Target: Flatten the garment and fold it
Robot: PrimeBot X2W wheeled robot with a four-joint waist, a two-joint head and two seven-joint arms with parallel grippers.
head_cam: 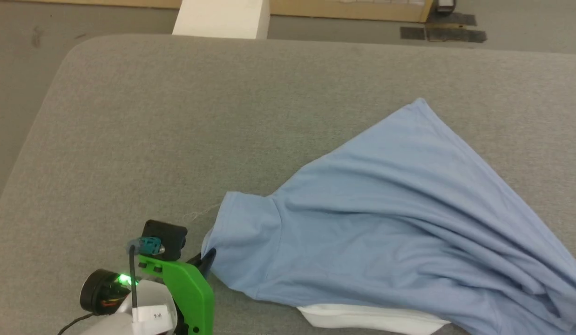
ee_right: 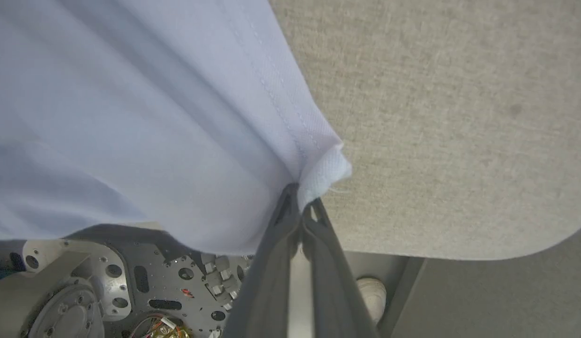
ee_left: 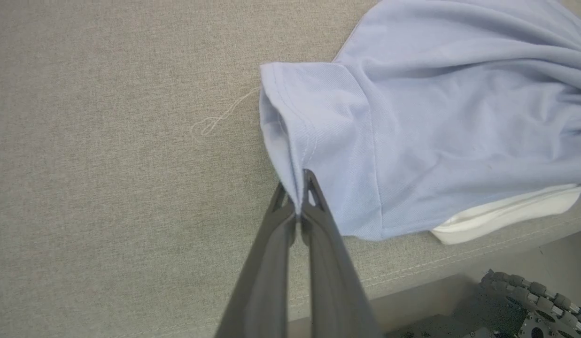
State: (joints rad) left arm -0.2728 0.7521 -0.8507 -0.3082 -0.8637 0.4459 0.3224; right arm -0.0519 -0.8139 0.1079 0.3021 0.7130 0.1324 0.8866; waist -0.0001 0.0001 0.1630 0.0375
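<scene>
Left gripper (head_cam: 205,260) pinches the polo shirt (head_cam: 399,209) in head view; shirt lies rumpled on the grey table (head_cam: 176,116). Left wrist: jaws clamped on the sleeve hem (ee_left: 290,155). Right wrist: right gripper (ee_right: 301,202) clamped on a hem corner (ee_right: 325,169). Flattening looks unfinished, folding not begun.

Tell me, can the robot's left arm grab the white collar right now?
Probably not yet. The left tool is shut on the garment at its sleeve hem, so it would have to let go first. The white collar lies close by on the grey table, with nothing between.
</scene>
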